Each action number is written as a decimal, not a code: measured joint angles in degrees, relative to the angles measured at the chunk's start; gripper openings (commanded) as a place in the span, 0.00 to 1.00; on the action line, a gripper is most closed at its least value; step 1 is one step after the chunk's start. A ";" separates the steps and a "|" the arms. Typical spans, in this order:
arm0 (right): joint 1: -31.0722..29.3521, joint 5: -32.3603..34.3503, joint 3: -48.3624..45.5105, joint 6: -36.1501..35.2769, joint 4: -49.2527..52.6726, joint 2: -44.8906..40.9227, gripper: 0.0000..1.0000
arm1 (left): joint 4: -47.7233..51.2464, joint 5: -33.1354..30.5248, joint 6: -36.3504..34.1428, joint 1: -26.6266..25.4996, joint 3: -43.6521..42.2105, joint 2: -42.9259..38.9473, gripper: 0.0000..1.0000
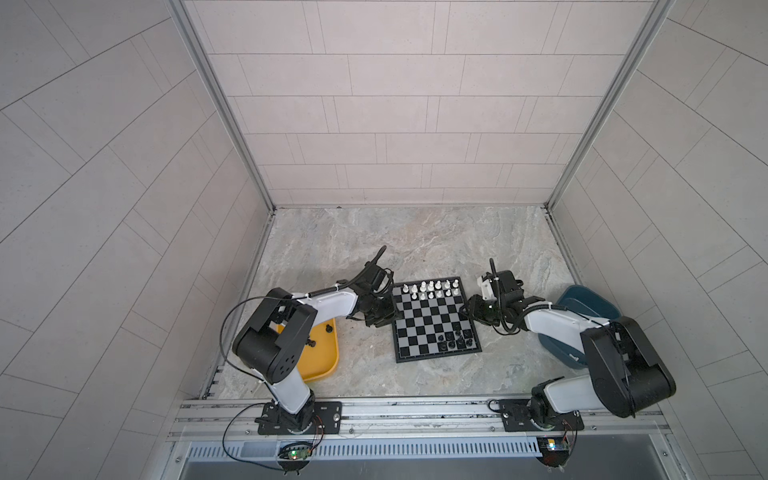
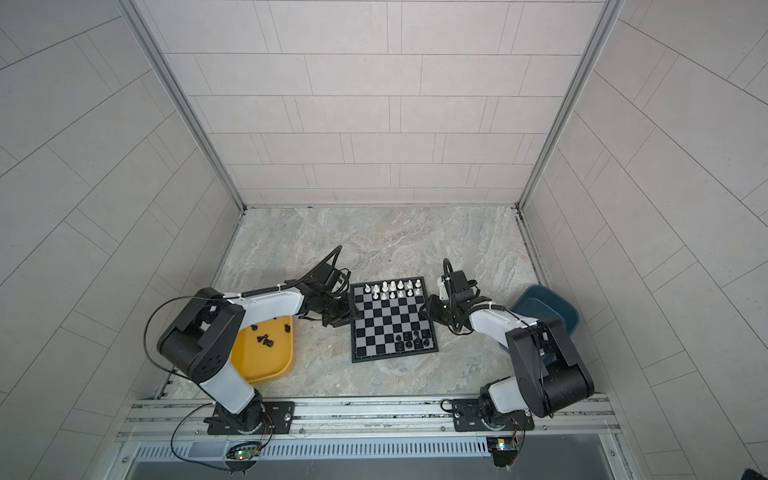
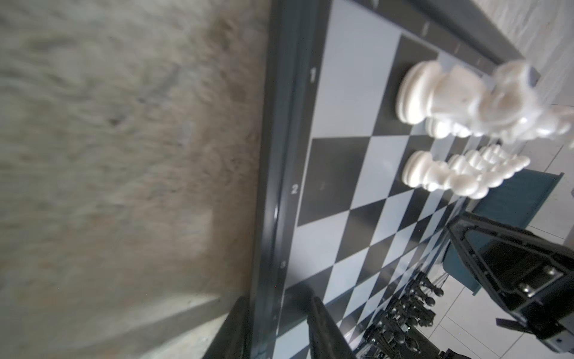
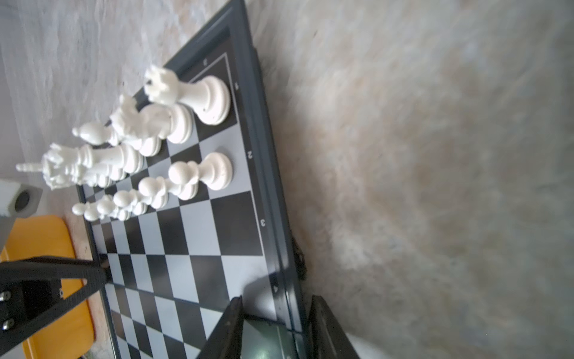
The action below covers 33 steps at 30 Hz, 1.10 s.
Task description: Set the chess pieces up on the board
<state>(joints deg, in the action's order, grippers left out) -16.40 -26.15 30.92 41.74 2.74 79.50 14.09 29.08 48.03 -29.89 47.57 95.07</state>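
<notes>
On a marbled surface (image 1: 374, 249) the board (image 1: 432, 320) lies between the arms, left hand (image 3: 276, 303) and right hand (image 4: 276, 303) each half-closed astride its side rims (firm grip unclear), apparently squaring it; next, black pieces (image 2: 264, 340) in the yellow tray (image 2: 262, 368) need placing.

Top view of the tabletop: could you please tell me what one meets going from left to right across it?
yellow tray → left fingers → chessboard → right fingers → dark blue bin
</notes>
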 measured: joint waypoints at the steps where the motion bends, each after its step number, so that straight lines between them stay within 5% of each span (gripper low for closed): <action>1: -0.98 0.57 -0.90 1.11 -0.92 -0.83 0.36 | 0.66 -0.61 -0.42 0.37 -0.42 -0.68 0.36; 6: -2.54 3.93 -3.04 3.96 -2.64 -3.32 0.43 | 4.37 -2.95 -2.95 1.29 -0.98 -2.60 0.49; 13: -0.87 8.55 -0.48 1.88 1.03 -5.07 0.70 | 19.17 -12.92 -7.72 1.53 3.26 -10.19 0.63; 21: -1.22 10.40 5.92 -4.50 8.96 -14.78 0.90 | 34.71 -26.34 -10.34 3.21 12.81 -28.98 0.58; 26: -3.74 9.79 7.74 -8.74 13.07 -20.48 0.93 | 42.62 -28.33 -9.33 13.14 10.34 -39.30 0.53; 33: -10.03 8.61 9.62 -12.48 17.33 -20.55 0.95 | 43.89 -26.45 -7.85 21.11 2.54 -34.51 0.50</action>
<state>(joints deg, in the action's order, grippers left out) -26.44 -17.54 40.53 29.26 20.08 58.96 57.98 2.63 40.18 -8.78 50.11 60.55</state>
